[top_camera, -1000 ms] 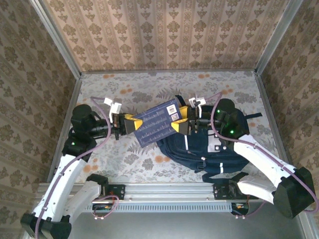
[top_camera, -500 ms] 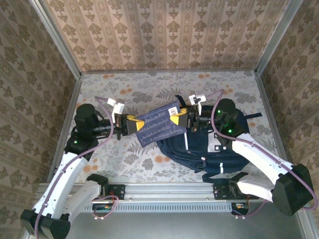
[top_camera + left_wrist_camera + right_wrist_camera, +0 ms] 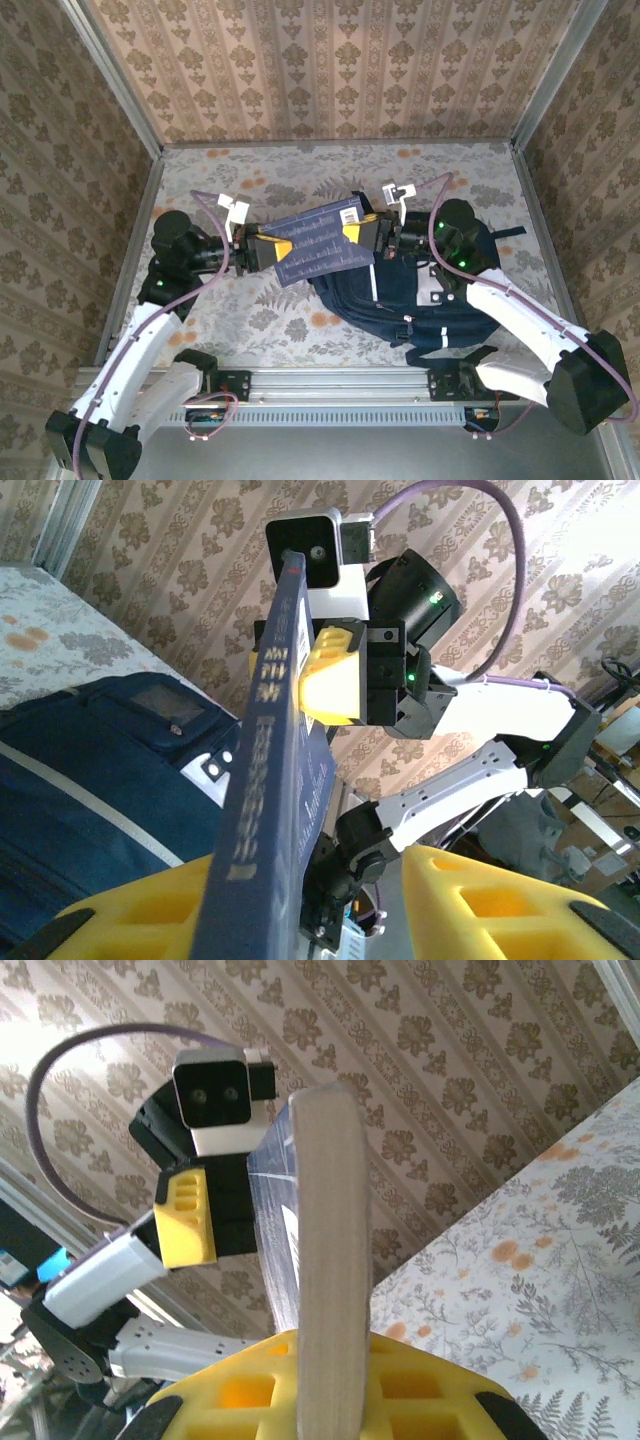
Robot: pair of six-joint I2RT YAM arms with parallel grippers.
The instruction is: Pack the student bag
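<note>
While both hands meet mid-air over the tabletop [image 3: 270, 320], step in hand looks like a handover of the navy book [image 3: 318, 246], w/ packing proper not yet started.

Right hand [image 3: 362, 232] is clamped on the book's right end; in the right wrist view its pads sit tight on both covers. Left hand [image 3: 262, 250] straddles the left end w/ fingers apart: in the left wrist view one pad is at the spine side and the other stands clear of the cover.

Student bag [image 3: 400, 295] lies flat on the right half of the tabletop, under the right arm, w/ the book's right end over its far-left corner. Long axis approx diagonal, far-right to near-centre. Can't tell which end is the mouth, or if it's unzipped.

Next, prob: left hand closes again on the book's left end. Packing the book needs the opening found and held wide.
</note>
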